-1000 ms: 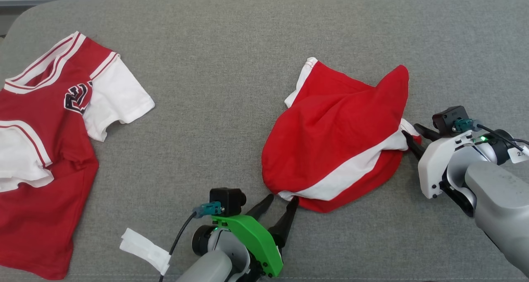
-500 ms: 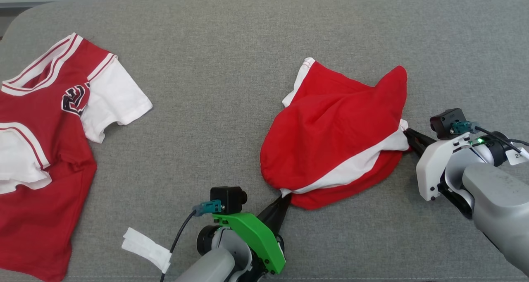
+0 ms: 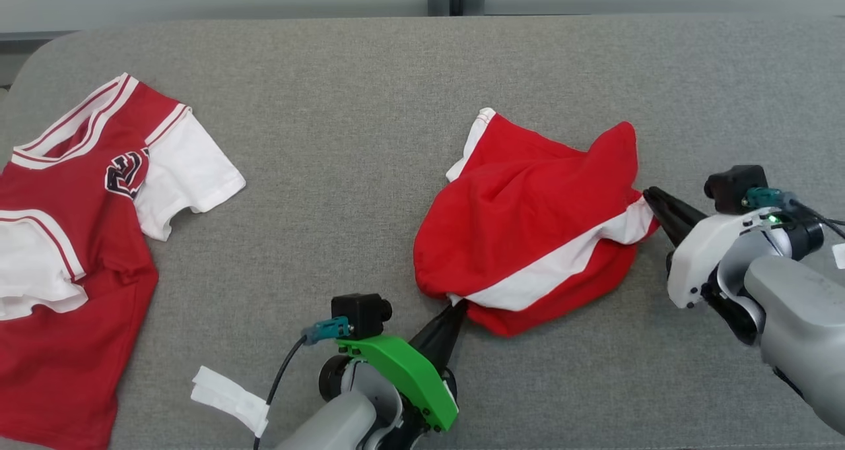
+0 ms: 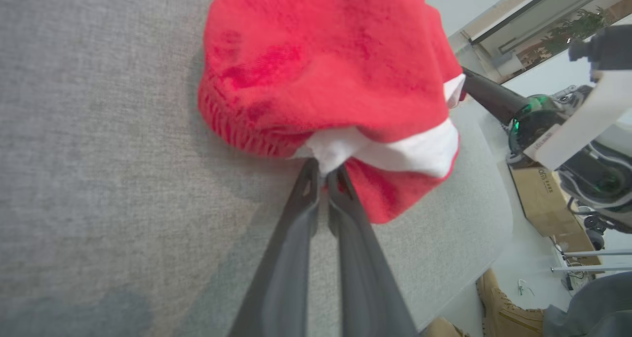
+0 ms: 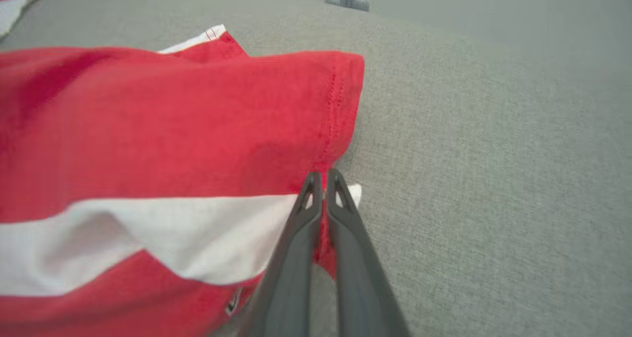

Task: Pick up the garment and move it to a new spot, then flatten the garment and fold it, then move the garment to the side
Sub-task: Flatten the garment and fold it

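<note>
Gripping the red-and-white garment (image 3: 528, 219), bunched on the tabletop (image 3: 330, 107) between the two: left jaws closed on its white hem, right jaws closed on its opposite corner.

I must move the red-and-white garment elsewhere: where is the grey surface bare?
Bare: the wide middle strip between the jersey and the garment, and the far band behind both. Crowded: the left, under the jersey.
</note>
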